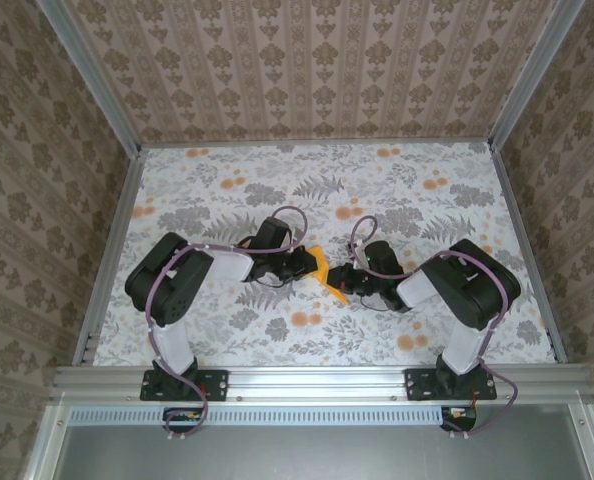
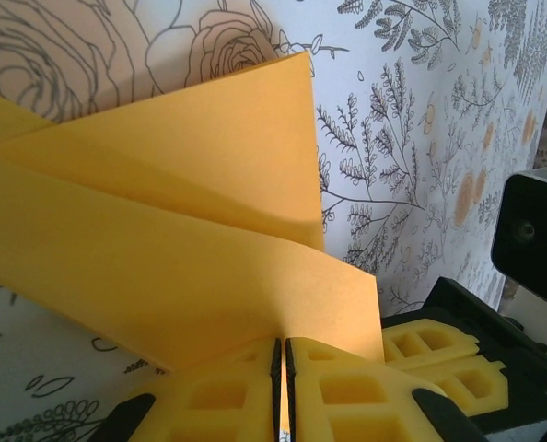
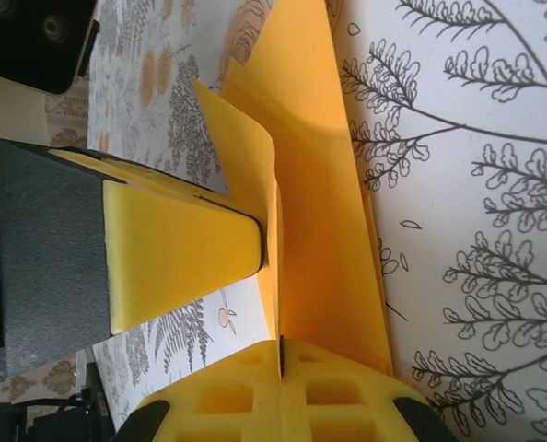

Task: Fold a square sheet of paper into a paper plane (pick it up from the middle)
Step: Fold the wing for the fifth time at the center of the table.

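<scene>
2 black robot arms meet at the middle of a table [image 1: 397, 190] whose white surface is printed with grey leaves and orange flowers. Held between them is the thin, plain orange-yellow sheet of paper [image 2: 163, 249], already creased into overlapping angled flaps but not yet a narrow dart. I cannot tell whether it touches the table.

The left gripper [image 2: 282, 368] is clenched: its 2 yellow pads press together with the edge of the lower flap caught between them. The right gripper [image 3: 281, 364] is likewise clenched, grasping the paper's edge in the slit between its pads. In the right wrist view, 1 flap curls loosely just beside a yellow pad of the left gripper.

Judging by the layers, you are part-way through a fold. To do it well, hold both pinches firm and move the 2 grippers together so the paper neither tears nor buckles. Line the loose flap's edge up with the centre crease, then press it flat before you release either pinch.
</scene>
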Controlling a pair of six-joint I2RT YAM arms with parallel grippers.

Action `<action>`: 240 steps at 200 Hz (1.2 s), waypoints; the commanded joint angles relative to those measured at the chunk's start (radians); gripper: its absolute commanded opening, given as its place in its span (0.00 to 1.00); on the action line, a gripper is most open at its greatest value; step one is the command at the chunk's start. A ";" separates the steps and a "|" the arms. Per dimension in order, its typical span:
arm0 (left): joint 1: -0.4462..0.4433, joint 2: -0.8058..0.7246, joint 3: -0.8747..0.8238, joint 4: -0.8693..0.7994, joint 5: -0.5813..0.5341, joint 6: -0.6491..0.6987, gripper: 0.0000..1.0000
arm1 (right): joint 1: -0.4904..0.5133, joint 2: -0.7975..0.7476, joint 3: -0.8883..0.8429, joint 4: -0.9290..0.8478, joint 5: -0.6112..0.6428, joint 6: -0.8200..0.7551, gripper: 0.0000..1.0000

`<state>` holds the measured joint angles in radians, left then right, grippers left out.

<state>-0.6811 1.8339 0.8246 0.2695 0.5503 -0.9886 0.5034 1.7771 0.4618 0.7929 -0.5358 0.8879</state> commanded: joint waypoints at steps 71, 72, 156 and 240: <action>-0.009 0.042 0.055 -0.106 -0.036 0.034 0.10 | -0.005 -0.196 0.131 -0.561 -0.025 -0.331 0.28; -0.009 0.042 0.055 -0.106 -0.036 0.034 0.10 | -0.005 -0.197 0.131 -0.564 -0.025 -0.334 0.27; -0.009 0.046 0.078 -0.130 -0.024 0.042 0.10 | 0.041 -0.231 0.177 -0.769 0.071 -0.508 0.29; -0.008 0.041 0.099 -0.145 -0.010 0.051 0.10 | 0.050 -0.190 0.190 -0.769 0.117 -0.523 0.17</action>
<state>-0.6868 1.8645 0.8921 0.1551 0.5350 -0.9695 0.5484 1.5673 0.6277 0.0521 -0.4377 0.3771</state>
